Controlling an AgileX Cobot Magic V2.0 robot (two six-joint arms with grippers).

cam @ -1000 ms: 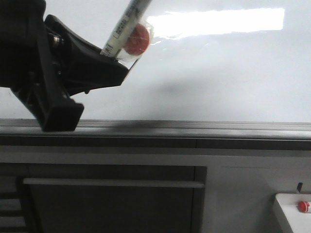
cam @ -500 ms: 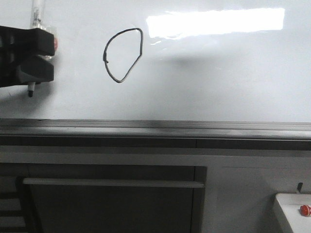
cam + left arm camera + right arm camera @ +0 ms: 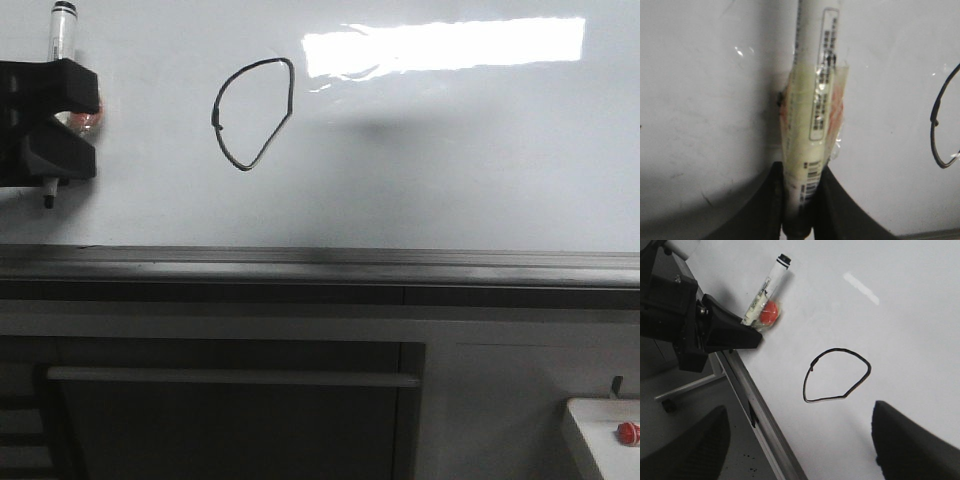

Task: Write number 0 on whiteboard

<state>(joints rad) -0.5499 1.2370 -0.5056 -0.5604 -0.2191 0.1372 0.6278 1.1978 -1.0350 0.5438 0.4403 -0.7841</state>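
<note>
We see the number 0 (image 3: 254, 112) drawn on the whiteboard (image 3: 450, 170) as a thin black closed loop, rounded above and pointed below, just left of the bright rectangular light reflection (image 3: 445, 45) on the glossy panel. The same loop appears in the right wrist view (image 3: 836, 375) and, partly cut off at the edge, in the left wrist view (image 3: 944, 125).

Left of the loop and apart from it, our left gripper (image 3: 48, 125) is clamped on a white marker pen (image 3: 62, 30), which stands roughly upright with its dark tip (image 3: 48, 201) poking out below the jaws. Clear tape and a red piece (image 3: 769, 314) are wrapped around the pen's barrel (image 3: 815, 100).

Below the board runs its grey metal rail (image 3: 400, 262). A small white tray (image 3: 585, 425) holding a red item (image 3: 627, 432) sits at lower right.

Our right gripper (image 3: 800, 440) shows two dark fingers (image 3: 912, 437) spread well apart.
</note>
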